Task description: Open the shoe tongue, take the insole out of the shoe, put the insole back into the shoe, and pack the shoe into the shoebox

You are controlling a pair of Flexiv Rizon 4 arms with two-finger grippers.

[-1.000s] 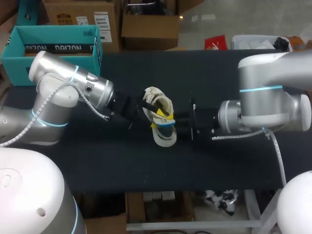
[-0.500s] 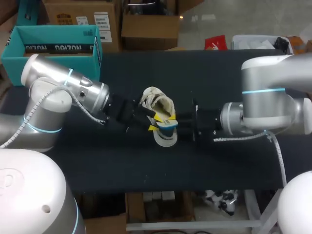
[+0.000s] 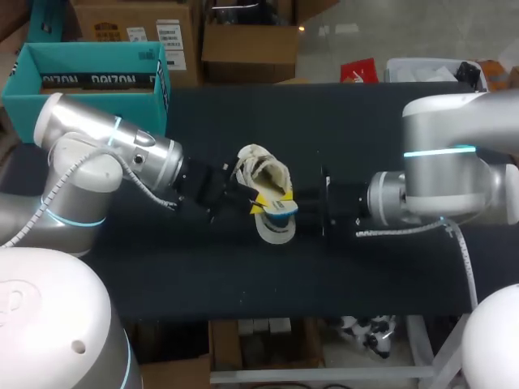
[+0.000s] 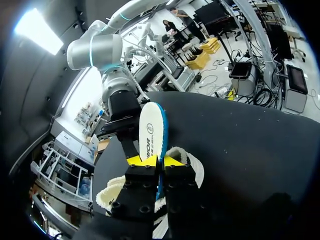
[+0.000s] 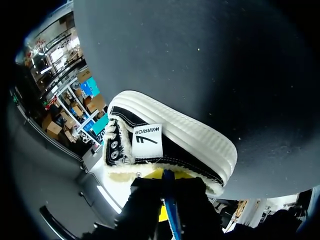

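Left pincer [image 4: 158, 161] and right pincer [image 5: 167, 195] both pinching insole [image 4: 152, 130] at shoe [image 5: 170, 135], black table [image 3: 365, 121], teal shoebox [image 3: 89, 81] at corner

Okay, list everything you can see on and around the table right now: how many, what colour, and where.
shoe: one, cream-white and black, at the table's middle.
insole: one, white with a blue edge, at the shoe, between the two grippers.
shoebox: one, teal, open, at the table's far left corner.
table: one, black, under the shoe.
left arm: one, silver, coming in from the left.
right arm: one, silver, coming in from the right.
left gripper: one, black with yellow tips, shut on the insole.
right gripper: one, black with yellow tips, shut on the insole from the other side.
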